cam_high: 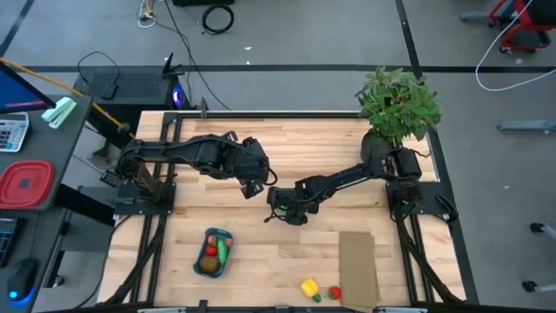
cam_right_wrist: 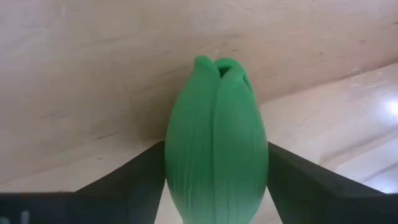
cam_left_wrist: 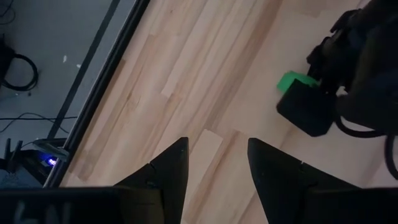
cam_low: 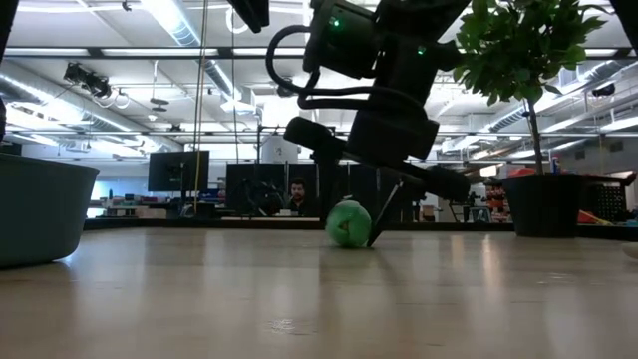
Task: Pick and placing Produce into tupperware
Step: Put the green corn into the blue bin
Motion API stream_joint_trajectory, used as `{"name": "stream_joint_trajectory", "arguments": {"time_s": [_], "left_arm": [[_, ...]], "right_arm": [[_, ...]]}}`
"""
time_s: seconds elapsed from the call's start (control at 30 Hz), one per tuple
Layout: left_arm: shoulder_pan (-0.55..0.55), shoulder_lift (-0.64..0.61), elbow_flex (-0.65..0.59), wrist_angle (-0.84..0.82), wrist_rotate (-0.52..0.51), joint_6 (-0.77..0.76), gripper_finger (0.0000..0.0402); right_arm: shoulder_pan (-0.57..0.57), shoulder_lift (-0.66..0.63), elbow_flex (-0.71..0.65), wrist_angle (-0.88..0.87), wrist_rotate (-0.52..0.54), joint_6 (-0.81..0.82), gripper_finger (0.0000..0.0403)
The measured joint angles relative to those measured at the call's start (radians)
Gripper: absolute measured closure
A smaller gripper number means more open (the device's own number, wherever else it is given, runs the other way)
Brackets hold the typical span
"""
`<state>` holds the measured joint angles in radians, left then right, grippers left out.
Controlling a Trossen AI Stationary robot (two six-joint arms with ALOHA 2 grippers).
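The right gripper (cam_high: 280, 211) is down near the middle of the table (cam_high: 287, 148), its fingers at both sides of a ribbed green vegetable (cam_right_wrist: 216, 146). In the right wrist view the dark fingers (cam_right_wrist: 134, 180) sit at the vegetable's flanks, but the jaws are not yet clenched on it. In the low view the green vegetable (cam_low: 348, 222) sits right at the table surface; whether it rests on the wood or is just off it cannot be told.

The left gripper (cam_high: 254, 180) hangs just beside it, toward the far left, with its jaws part open: the left wrist view shows its two fingers (cam_left_wrist: 168, 168) spread with bare wood between them and nothing held. The two grippers are close together, with little space between them.

The blue container (cam_high: 214, 253) stands near the front edge, left of centre, well apart from both grippers. Inside it lie a brown round piece (cam_high: 208, 263), a green piece (cam_high: 222, 251) and a small red piece (cam_high: 211, 250). Open wood lies between the right gripper and the container.

At the front edge, right of centre, a yellow piece (cam_high: 309, 287) and a small red piece (cam_high: 334, 293) lie beside a flat cardboard sheet (cam_high: 358, 268). A potted plant (cam_high: 398, 104) fills the far right corner.
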<state>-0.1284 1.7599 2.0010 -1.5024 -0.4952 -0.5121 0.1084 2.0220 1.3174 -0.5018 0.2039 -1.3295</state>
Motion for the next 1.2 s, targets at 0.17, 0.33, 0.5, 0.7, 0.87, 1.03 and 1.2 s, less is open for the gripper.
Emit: {"name": "stream_joint_trajectory", "arguments": {"time_s": [0.17, 0.33, 0.5, 0.7, 0.87, 1.03, 1.2], "left_arm": [[0.0, 0.0, 0.0, 0.002, 0.003, 0.0, 0.023], [0.001, 0.0, 0.0, 0.002, 0.003, 0.001, 0.023], [0.009, 0.0, 0.0, -0.004, 0.002, 0.021, 0.023], [0.056, -0.005, 0.0, -0.066, -0.067, 0.031, 0.023], [0.13, -0.019, 0.0, -0.068, -0.069, 0.076, 0.023], [0.197, -0.017, 0.0, -0.068, -0.069, 0.088, 0.023], [0.234, -0.014, 0.0, -0.068, -0.042, 0.09, 0.023]], "right_arm": [[-0.006, 0.003, 0.002, 0.0, -0.004, 0.001, 0.0148], [-0.001, -0.005, 0.0, 0.0, -0.012, 0.057, 0.0175], [0.013, -0.008, 0.0, 0.006, -0.025, 0.12, 0.0194], [0.039, -0.01, 0.0, 0.101, -0.024, 0.157, 0.0178], [0.066, -0.01, 0.007, 0.202, -0.024, 0.159, 0.0184], [0.091, -0.01, 0.054, 0.273, -0.024, 0.188, 0.019], [0.105, -0.012, 0.142, 0.32, -0.041, 0.268, 0.0183]]}}
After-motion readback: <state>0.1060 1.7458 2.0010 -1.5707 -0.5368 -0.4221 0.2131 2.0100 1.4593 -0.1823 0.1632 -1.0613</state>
